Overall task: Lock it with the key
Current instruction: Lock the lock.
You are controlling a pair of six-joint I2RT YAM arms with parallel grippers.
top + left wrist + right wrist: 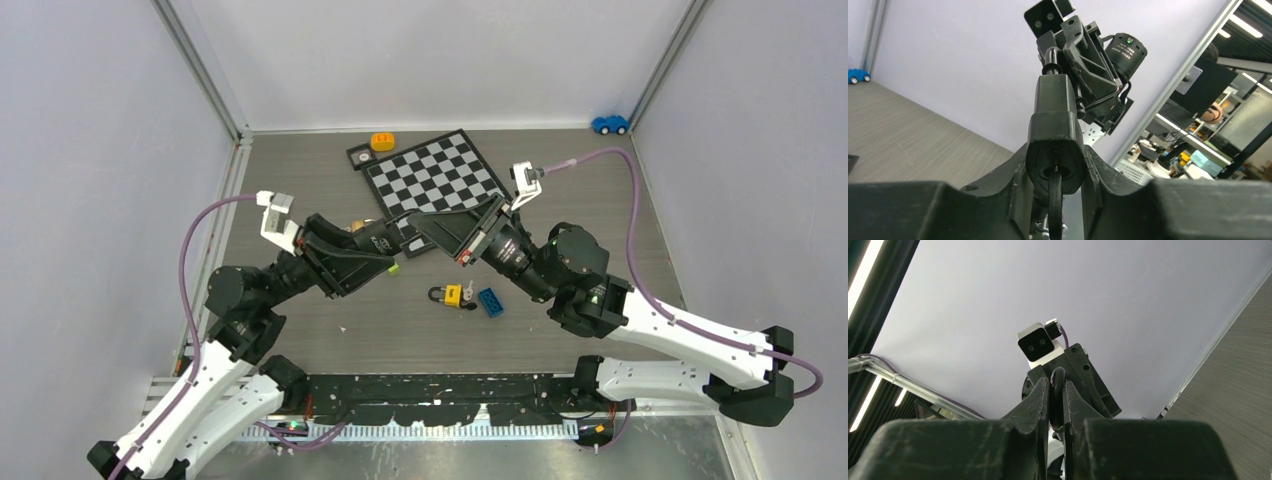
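Where the two arms meet over the middle of the table (300,180), the left pincer (393,255) points right and reaches the tip of the other one. In the left wrist view its fingers (1015,175) stand apart on either side of a black padlock's body. I cannot tell whether they press on it. A small green bit (394,267) shows just below this pincer.

Farther back, a small black square (360,155) lies beside an orange block (382,141). Both are at the left corner of the tilted chessboard (435,175).

Nearer the arms, a padlock (448,295) with a yellow body lies flat on the table. The key (468,290), small and silvery, lies just right of it, seemingly touching. A blue brick (490,301) lies just right of the key. All three are on the table, clear of both pincers and nearer the bases than the pincer tips.

The right pincer (415,224) points left. In the right wrist view its fingers (1038,405) are drawn narrow, and a thin black loop (1057,390) fills the slit between them. The loop is the black padlock's shackle.

A blue toy car (609,124) sits in the far right corner.
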